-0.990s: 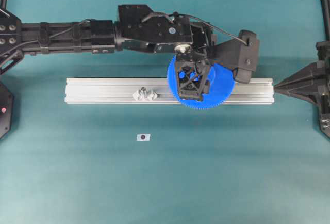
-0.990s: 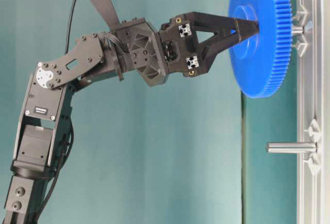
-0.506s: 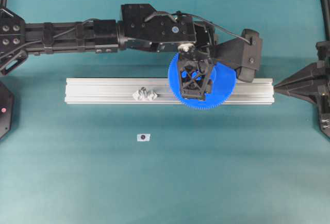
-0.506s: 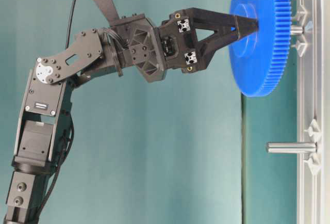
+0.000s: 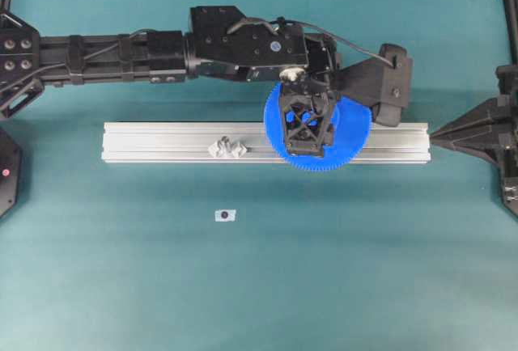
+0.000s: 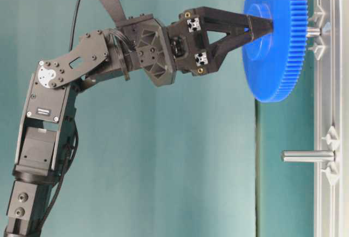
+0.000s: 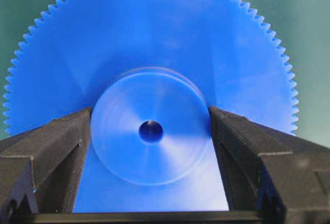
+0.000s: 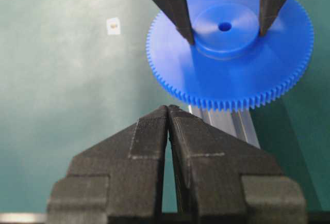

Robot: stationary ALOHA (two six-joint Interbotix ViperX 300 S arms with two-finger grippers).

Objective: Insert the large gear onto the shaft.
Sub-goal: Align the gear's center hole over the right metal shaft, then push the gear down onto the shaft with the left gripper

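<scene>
We see the left end effector (image 7: 150, 131) clamped on the large gear's (image 5: 344, 137) hub above the rail (image 5: 162, 142) on the teal counter (image 5: 259, 278); the right end effector (image 8: 168, 111) sits together beside the rail.

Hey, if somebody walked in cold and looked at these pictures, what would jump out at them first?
First, the big bright-blue toothed plastic gear, hanging over the right half of the long silver aluminium rail. Next, the black left gripper, its jaws clamped on the gear's raised round hub, with a thin silver pin poking from the rail just behind the gear in the table-level view. Third, the black right gripper sits shut at the rail's right end.
</scene>
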